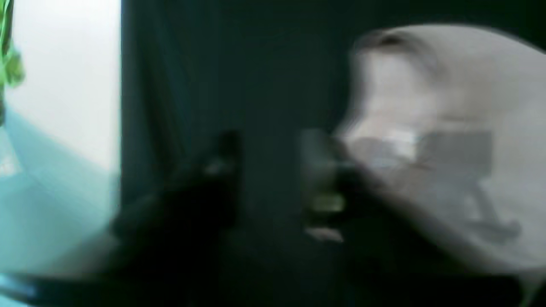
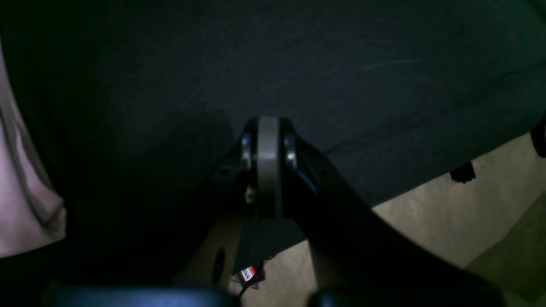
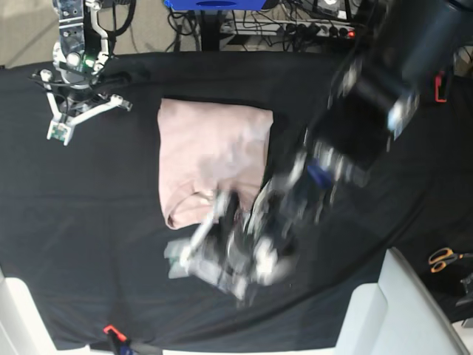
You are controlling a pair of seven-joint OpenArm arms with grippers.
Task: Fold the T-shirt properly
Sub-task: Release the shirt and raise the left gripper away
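Note:
The pale pink T-shirt (image 3: pixel 211 148) lies partly folded into a rough rectangle on the black cloth (image 3: pixel 89 222), its collar end toward the front. My left gripper (image 3: pixel 222 248) is a motion blur just off the shirt's front edge. In the left wrist view its two dark fingers stand apart, so the left gripper (image 1: pixel 273 145) looks open with only black cloth between, and the T-shirt (image 1: pixel 448 106) is beside the right finger. My right gripper (image 2: pixel 268 128) is shut on nothing above the black cloth, far left of the shirt (image 2: pixel 21 204). In the base view the right gripper (image 3: pixel 63 122) rests at the back left.
Orange-handled scissors (image 3: pixel 449 259) lie at the right edge. White furniture (image 3: pixel 403 310) stands at the front right corner. A small orange clip (image 3: pixel 111 330) sits on the cloth's front edge. Cables and a power strip (image 3: pixel 310 29) run along the back.

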